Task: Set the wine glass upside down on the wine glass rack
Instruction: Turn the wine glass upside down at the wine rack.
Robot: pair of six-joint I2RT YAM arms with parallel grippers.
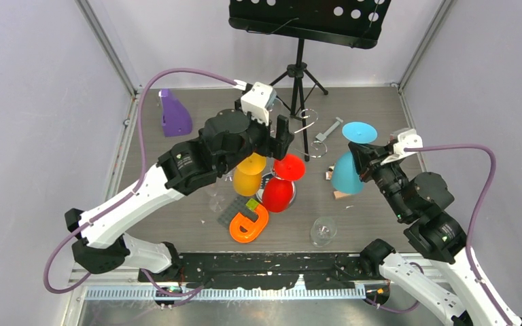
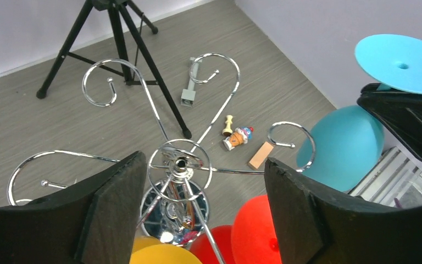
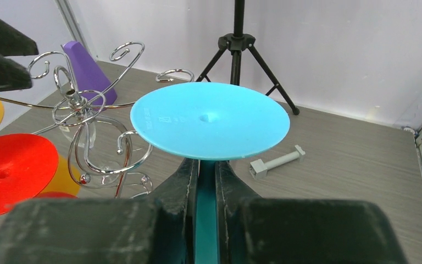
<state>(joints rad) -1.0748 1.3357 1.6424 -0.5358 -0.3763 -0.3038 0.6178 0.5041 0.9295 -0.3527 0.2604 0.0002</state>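
The chrome wine glass rack [image 2: 179, 163] stands mid-table, its curled arms spreading around the top ring; it also shows in the right wrist view [image 3: 79, 102]. A red glass [image 1: 280, 193] and a yellow glass [image 1: 248, 176] hang on it upside down. My left gripper [image 1: 273, 139] is open and empty right above the rack's top, a finger on either side of the ring [image 2: 203, 203]. My right gripper [image 1: 365, 161] is shut on the stem of a blue wine glass [image 1: 345, 173], held upside down to the right of the rack, foot [image 3: 209, 121] upward.
A black tripod music stand [image 1: 299, 68] stands behind the rack. A clear glass [image 1: 324, 231] lies near the front. An orange U-shaped piece [image 1: 248, 227], a purple object [image 1: 174, 115], a grey bolt [image 1: 327, 130], a toy figure [image 2: 238, 137] and a wooden block [image 2: 260, 155] lie about.
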